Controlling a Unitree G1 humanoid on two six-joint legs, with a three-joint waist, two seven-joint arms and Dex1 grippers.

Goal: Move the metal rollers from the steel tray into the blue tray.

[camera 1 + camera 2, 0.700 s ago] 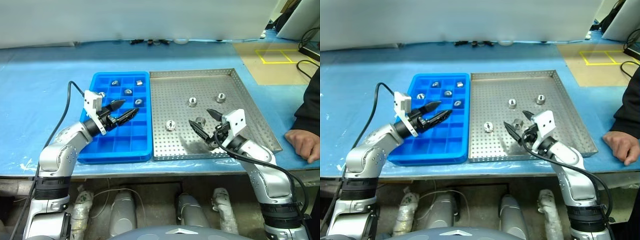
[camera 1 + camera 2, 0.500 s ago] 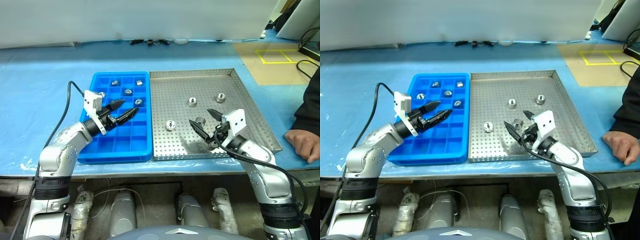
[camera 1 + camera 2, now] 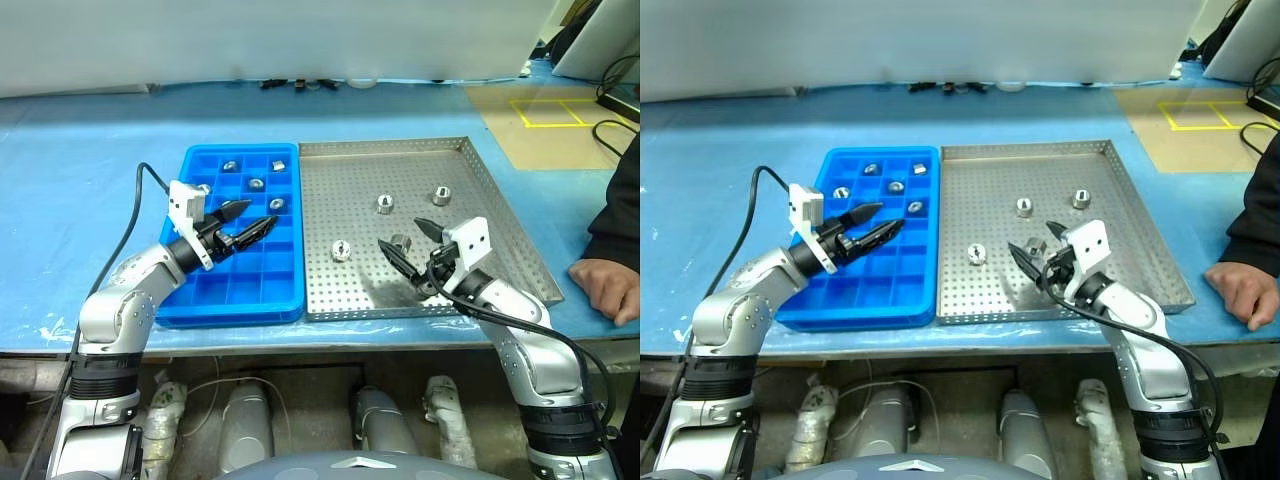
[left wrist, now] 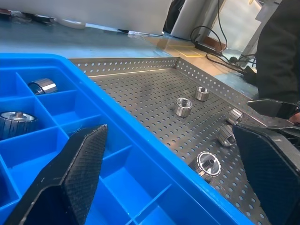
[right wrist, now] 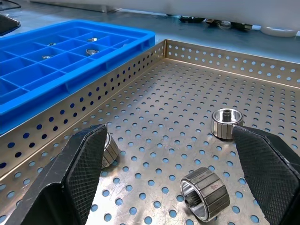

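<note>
1. Jaws of both the left gripper (image 3: 248, 222) and right gripper (image 3: 407, 245) stood apart, empty.
2. Left wrist view: blue tray (image 4: 154, 154) rim abutted the steel tray (image 4: 140, 89).
3. Right wrist view: metal rollers (image 5: 205, 193) lay on open perforated floor.

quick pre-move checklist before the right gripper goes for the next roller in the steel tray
1. Right gripper open and holding nothing: ok.
2. Nearest roller lies between the right fingers, not yet gripped: ok.
3. Rollers still to move: five on the steel tray: not ok, task unfinished.
4. Blue tray has free compartments; the near rows are bare: ok.
5. Left gripper open over the blue tray, apart from the right arm: ok.
6. Person's hand rests beside the steel tray's right rim, outside it: ok, but watch it.
</note>
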